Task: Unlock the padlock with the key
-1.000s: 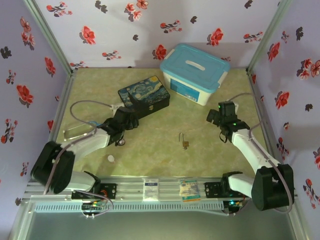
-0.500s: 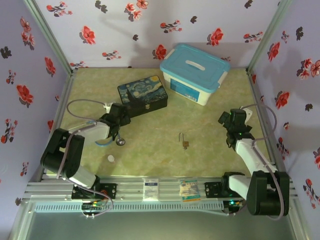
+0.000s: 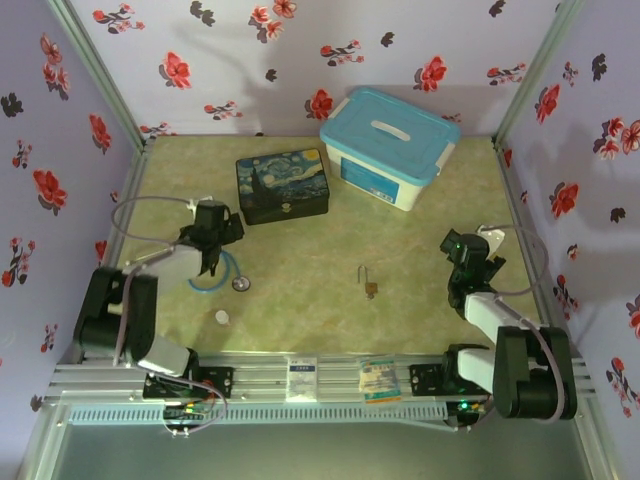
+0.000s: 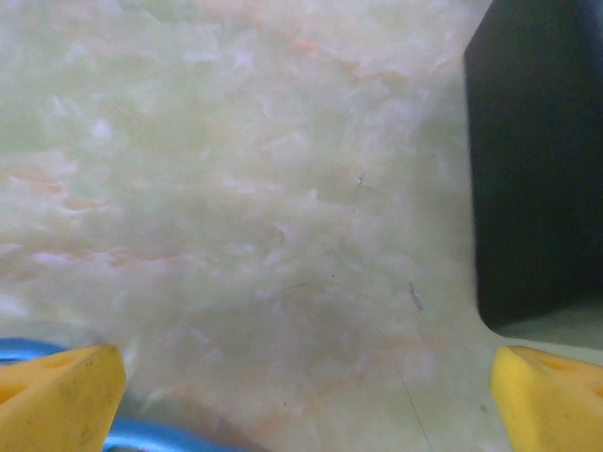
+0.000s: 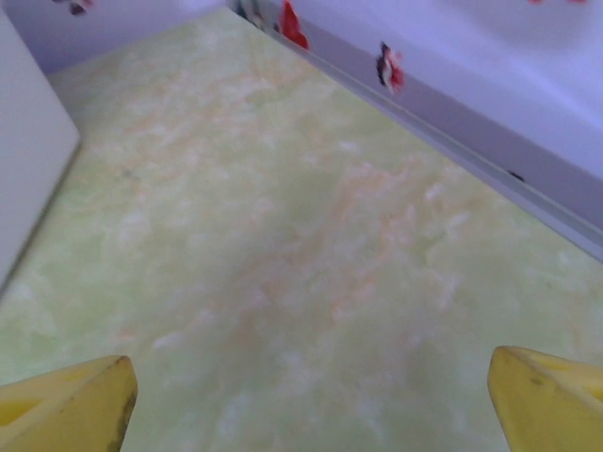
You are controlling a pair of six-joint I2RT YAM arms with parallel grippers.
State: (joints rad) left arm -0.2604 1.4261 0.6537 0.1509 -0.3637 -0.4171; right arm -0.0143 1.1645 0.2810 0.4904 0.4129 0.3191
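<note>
The left tool [image 4: 301,414] stands with its yellow fingers [image 4: 58,395] wide apart and nothing between them. It points down at bare desk [image 4: 245,207] beside the dark painted box [image 4: 537,160], with a blue stethoscope tube [image 4: 24,348] just by one finger. The right tool [image 5: 306,410] is likewise spread and empty, aimed at open desk near the right wall, with the white side of the blue-lidded tub [image 3: 390,145] at the edge of its view.

The padlock [image 3: 371,288] lies on the desk between the two arms, nearer the right one and well apart from both. A thin grey sliver runs from it toward the far side. At this size it cannot be told whether that is the lock's loop or the key.

The padlock looks like hard, slick brass, dense for its bulk yet light enough to skid on the smooth desk if nudged. The best hold is probably across the flat faces of the body, leaving the keyhole end free. The thin loop would likely twist in a pinch. The key, being thin and flat, would be awkward to lift and easy to drop, so a pinch on its head seems right.

Both arms are folded back close to their bases, elbows tucked to the desk's outer edges.
</note>
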